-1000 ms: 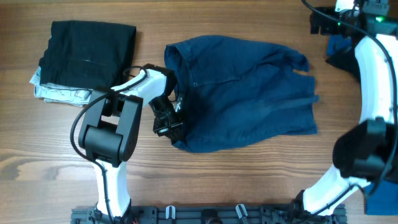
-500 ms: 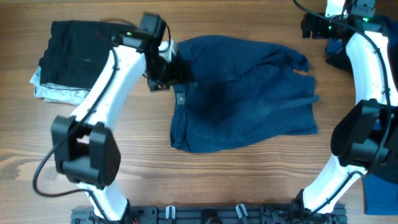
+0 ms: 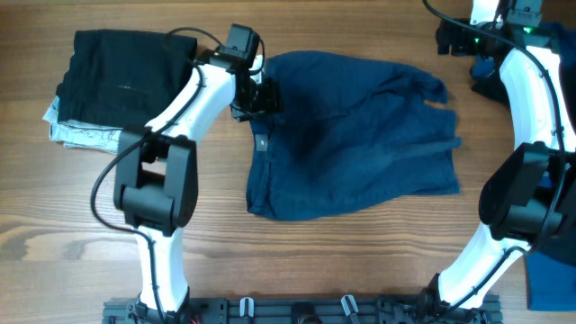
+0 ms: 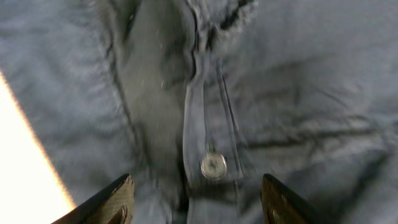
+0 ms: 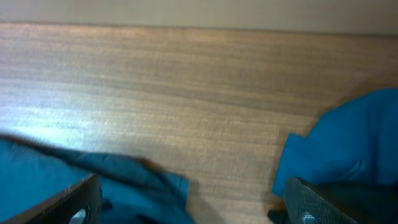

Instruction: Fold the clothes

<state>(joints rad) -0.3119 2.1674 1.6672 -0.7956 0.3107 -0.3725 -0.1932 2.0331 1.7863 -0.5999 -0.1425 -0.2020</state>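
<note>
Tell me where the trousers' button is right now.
In the left wrist view the button sits low at centre, between the open jaws of the left gripper; overhead it lies near the left edge of the trousers.

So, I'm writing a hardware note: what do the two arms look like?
The left arm and right arm have white tubular links joined by bulky black joint housings. A thin black cable loops beside the left one; a green light glows near the right wrist. Jaws are dark.

The wooden table (image 3: pixel 360 270) bears navy trousers (image 3: pixel 360 153) and a folded stack (image 3: pixel 126 76).
</note>
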